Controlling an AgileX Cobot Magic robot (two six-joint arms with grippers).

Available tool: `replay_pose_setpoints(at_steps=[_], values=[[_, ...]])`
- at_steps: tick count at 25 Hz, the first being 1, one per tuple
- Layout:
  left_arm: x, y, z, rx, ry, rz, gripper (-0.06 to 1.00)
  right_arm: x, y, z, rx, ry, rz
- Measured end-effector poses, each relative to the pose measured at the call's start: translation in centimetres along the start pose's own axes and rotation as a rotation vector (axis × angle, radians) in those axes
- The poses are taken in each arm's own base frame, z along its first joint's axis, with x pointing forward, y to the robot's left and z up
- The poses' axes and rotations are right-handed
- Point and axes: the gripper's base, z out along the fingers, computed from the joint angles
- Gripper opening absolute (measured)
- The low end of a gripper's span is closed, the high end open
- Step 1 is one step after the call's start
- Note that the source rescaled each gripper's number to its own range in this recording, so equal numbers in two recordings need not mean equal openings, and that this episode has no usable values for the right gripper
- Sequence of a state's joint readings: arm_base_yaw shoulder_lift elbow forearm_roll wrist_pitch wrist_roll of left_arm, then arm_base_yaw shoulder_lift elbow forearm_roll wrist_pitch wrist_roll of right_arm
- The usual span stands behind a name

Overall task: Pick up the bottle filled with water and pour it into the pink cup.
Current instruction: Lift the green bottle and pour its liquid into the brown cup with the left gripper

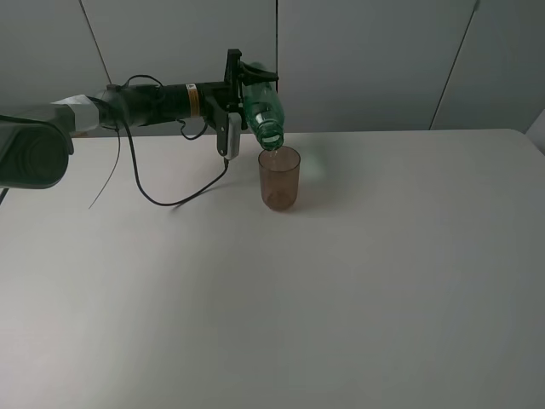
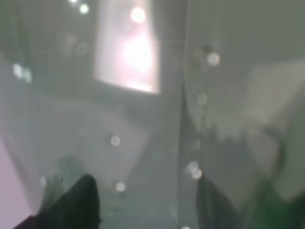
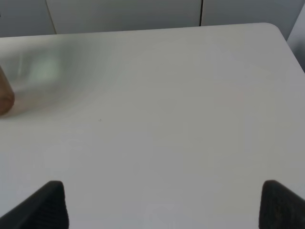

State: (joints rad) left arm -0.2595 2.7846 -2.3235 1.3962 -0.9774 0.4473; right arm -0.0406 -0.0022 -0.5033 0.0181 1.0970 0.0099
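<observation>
In the exterior high view my left gripper (image 1: 243,85) is shut on the green-tinted bottle (image 1: 262,111), which is tipped neck-down. Its open mouth hangs just over the rim of the pink cup (image 1: 279,179), which stands upright on the white table (image 1: 358,281). A thin stream seems to run into the cup. The left wrist view is filled by the blurred clear bottle wall (image 2: 157,133) with droplets, and two dark fingertips show. My right gripper (image 3: 159,202) is open over bare table, with only its two dark fingertips (image 3: 45,205) in the right wrist view. It is out of the exterior view.
A black cable (image 1: 170,200) loops from the left arm onto the table just left of the cup. The table's back edge meets grey wall panels (image 1: 383,60). A brown edge of the cup (image 3: 5,98) shows in the right wrist view.
</observation>
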Motion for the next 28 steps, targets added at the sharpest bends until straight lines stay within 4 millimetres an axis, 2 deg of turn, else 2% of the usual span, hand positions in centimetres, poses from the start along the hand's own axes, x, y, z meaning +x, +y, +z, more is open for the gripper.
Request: replay_pose_setpoints(at_steps=[3,11,28], values=[[0.0,0.1,0.0,-0.001,0.000,0.002,0.56,0.0,0.0,0.0,0.000,0.000,0.000],[0.1,2.0,-0.1,-0.020,0.005,0.036,0.56,0.0,0.0,0.0,0.000,0.000,0.000],[0.3,2.0,-0.1,-0.013,0.022,0.071,0.56,0.0,0.0,0.0,0.000,0.000,0.000]])
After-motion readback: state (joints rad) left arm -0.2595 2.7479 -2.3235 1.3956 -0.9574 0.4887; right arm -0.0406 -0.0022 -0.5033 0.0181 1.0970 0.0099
